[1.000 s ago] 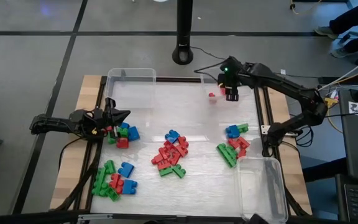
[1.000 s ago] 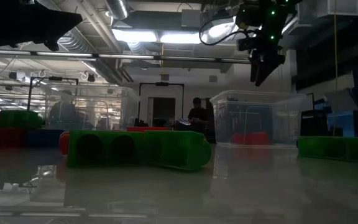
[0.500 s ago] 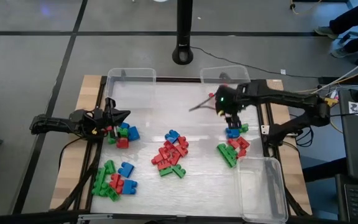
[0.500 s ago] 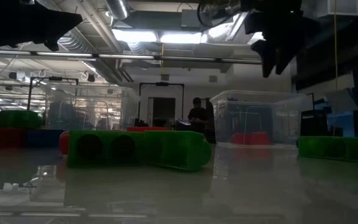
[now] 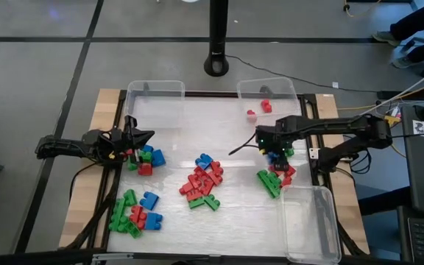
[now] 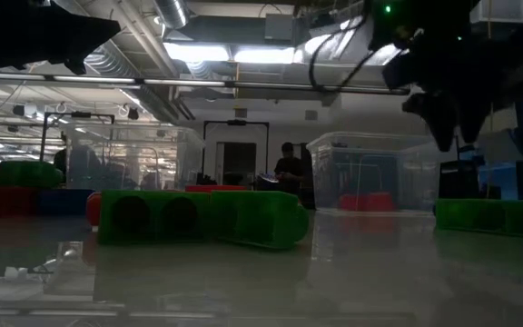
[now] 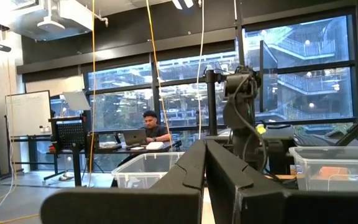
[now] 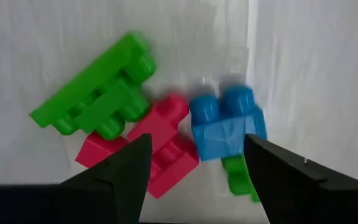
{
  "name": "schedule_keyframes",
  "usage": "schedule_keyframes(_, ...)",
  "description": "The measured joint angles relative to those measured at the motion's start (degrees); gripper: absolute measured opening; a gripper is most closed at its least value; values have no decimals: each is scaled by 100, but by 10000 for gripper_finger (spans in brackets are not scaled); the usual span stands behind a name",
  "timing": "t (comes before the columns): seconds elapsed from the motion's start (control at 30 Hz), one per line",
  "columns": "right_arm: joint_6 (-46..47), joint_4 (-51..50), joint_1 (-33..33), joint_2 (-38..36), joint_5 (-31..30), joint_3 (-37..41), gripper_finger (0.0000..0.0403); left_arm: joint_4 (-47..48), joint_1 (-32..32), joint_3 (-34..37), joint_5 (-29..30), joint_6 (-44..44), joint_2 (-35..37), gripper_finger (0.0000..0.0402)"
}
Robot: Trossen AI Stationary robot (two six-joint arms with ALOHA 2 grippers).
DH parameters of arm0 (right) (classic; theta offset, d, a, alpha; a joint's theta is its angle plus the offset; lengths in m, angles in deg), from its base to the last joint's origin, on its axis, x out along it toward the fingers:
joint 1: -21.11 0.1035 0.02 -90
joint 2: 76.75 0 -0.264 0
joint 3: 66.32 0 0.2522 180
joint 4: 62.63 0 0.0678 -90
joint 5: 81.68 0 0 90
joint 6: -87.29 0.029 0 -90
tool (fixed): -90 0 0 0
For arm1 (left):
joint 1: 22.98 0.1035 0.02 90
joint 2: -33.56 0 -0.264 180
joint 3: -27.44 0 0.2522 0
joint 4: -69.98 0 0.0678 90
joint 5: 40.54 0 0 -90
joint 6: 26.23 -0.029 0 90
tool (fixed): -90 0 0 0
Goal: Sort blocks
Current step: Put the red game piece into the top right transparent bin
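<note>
High view: I have the right gripper (image 5: 274,156) over the right-hand cluster of blocks (image 5: 276,172) near the surface's (image 5: 227,125) right edge, and the left gripper (image 5: 142,138) parked at the left edge beside another small cluster (image 5: 146,158). In the right wrist view my right fingers (image 8: 114,177) stand apart with nothing between them, poised above a blue block (image 8: 227,122) that touches a red block (image 8: 163,146), with a green block (image 8: 98,93) lying beside the red one. My left fingers (image 7: 185,171) are pressed together and hold nothing. More blocks sit in a pile at the surface's middle (image 5: 203,182) and in another at the front left (image 5: 134,211). Two red blocks (image 5: 259,110) lie in the clear bin (image 5: 291,90) at the back right; a second bin (image 5: 155,89) stands at the back left and a third (image 5: 311,224) at the front right. In the low view a green block (image 6: 198,217) fills the foreground, and a person (image 6: 289,173) is seated in the room beyond.
</note>
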Motion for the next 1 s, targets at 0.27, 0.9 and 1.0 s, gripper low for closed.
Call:
schedule_keyframes(0.27,1090,-3,-4,0,89,561,253,-5,1,0,0,62,0,4)
schedule_keyframes(0.9,2372,214,-4,0,286,1601,253,-1,1,0,0,2,2,4)
schedule_keyframes(1.0,2384,557,-4,1,291,1725,253,-1,1,0,0,2,0,4)
